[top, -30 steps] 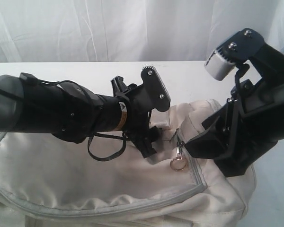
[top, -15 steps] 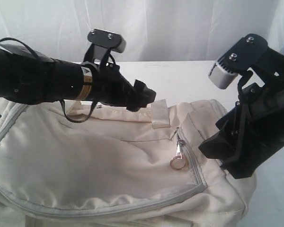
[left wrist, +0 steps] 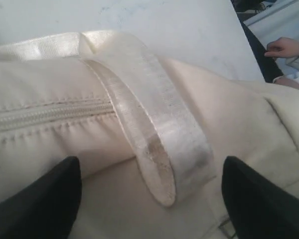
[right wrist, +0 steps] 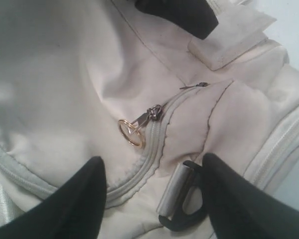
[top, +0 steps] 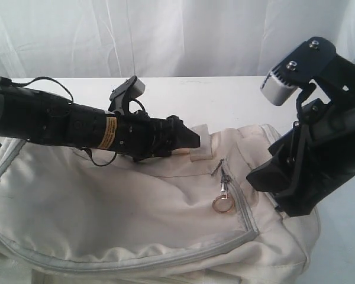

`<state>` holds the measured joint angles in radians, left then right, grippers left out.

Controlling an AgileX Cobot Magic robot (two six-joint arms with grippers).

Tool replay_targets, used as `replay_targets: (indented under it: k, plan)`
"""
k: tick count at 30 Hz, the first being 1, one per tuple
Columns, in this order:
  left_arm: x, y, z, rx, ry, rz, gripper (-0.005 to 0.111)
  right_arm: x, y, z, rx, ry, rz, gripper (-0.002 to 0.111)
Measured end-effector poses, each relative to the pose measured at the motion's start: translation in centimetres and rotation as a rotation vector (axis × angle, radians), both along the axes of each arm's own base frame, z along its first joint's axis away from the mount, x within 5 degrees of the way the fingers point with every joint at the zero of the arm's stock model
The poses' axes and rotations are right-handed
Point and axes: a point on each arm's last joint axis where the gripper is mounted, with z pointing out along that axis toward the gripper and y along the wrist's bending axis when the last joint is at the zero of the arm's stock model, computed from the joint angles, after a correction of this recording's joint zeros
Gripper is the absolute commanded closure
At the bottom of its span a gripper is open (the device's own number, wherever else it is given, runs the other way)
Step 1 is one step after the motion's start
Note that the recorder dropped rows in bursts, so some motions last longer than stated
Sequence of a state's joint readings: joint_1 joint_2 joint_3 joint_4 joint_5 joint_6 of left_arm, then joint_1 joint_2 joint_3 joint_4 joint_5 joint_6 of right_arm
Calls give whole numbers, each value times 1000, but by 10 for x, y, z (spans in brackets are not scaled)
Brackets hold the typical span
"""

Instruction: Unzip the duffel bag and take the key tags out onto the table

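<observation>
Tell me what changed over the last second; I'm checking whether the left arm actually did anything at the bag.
The left end effector rose up and back from the duffel bag's top, then dipped again. It is now open at the webbing loop, gripping nothing. The right end effector, open above the zip pull ring, barely moved. The ring has not shifted and the bag remains zipped.

A staged robotics lab is suggested by the plain white worktop (top: 242, 97), by the white cloth backdrop (top: 177, 35) hung behind the worktop, and by a bystander (left wrist: 285, 48) partly glimpsed beyond the worktop's edge.
</observation>
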<state>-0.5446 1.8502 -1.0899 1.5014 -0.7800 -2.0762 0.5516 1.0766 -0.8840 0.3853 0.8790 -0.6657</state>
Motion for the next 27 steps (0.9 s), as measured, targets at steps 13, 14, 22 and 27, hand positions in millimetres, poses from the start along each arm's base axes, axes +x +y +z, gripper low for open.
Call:
replay_targets:
  k: [13,14,22,27]
  plan:
    - [1,-7,6,-159,32,2,44,-2,3,1,43,36,-2,54]
    - [1,-7,5,-161,36,2,43,-2,3,1,43,36,-2,54]
    - [5,-11,-14,-169,88,14,44,-3,3,1,42,40,-1,54]
    - [12,-19,-17,-203,78,6,44,-3,3,1,42,41,-1,54]
